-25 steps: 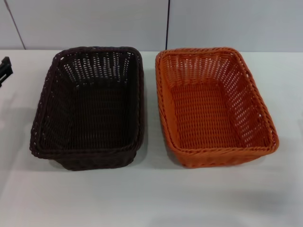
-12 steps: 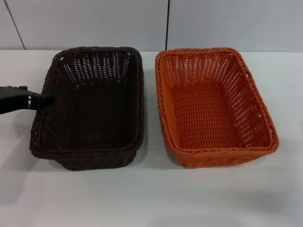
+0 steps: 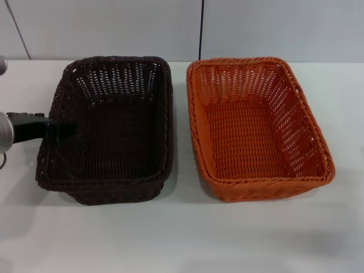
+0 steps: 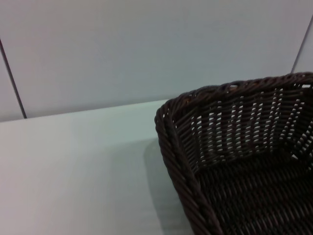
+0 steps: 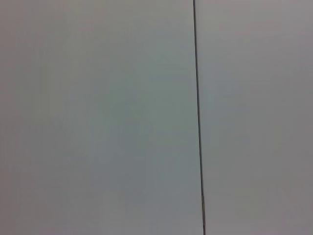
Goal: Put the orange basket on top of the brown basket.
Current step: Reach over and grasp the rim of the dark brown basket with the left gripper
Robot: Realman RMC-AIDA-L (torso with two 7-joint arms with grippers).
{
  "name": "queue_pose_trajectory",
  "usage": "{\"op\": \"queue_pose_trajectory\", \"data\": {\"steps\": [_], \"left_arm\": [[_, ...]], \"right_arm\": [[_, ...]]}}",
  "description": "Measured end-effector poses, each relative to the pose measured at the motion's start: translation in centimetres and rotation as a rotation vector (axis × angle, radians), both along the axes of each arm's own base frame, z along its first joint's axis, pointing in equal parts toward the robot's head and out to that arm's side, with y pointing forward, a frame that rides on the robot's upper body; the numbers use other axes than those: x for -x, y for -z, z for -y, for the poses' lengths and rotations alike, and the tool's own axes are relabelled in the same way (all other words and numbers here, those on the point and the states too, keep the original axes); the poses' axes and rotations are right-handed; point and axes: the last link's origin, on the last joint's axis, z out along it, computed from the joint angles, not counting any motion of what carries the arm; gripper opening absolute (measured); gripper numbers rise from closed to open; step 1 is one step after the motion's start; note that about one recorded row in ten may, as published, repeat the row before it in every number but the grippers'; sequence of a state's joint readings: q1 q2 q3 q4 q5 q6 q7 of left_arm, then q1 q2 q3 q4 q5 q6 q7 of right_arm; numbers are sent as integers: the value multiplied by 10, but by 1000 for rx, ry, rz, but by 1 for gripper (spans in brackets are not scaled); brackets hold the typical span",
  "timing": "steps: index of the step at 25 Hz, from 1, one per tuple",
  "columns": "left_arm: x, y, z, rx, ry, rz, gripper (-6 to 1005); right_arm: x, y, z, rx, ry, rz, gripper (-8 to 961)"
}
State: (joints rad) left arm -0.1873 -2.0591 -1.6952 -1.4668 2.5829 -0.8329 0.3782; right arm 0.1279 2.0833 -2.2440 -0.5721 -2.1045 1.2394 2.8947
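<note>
The brown basket (image 3: 108,131) stands on the left of the white table, and the orange basket (image 3: 256,131) stands right beside it on the right, with a narrow gap between them. Both are upright and hold nothing. My left gripper (image 3: 60,128) comes in from the left edge and reaches over the brown basket's left rim; its dark tip blends with the weave. The left wrist view shows a corner of the brown basket (image 4: 234,156) from close by. My right gripper is out of view; its wrist view shows only wall.
The white table (image 3: 182,239) stretches in front of both baskets and to their sides. A pale panelled wall (image 3: 114,28) with a dark vertical seam (image 5: 198,122) stands right behind the baskets.
My left arm has come in from the left edge, moved down along the brown basket's left side and reached over its rim. Neither basket has moved.
</note>
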Motion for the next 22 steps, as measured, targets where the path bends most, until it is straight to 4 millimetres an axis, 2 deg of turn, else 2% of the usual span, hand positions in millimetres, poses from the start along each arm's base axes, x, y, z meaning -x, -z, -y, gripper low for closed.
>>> {"op": "queue_pose_trajectory", "data": {"steps": [15,22], "left_arm": [[5,15,-10,39,-3,-8,710],[2,16,-11,46,17,-21,530]], "right_arm": [[-1,0,1,-2,3,0,824],[-1,-1,2,-5,3,1,823]]}}
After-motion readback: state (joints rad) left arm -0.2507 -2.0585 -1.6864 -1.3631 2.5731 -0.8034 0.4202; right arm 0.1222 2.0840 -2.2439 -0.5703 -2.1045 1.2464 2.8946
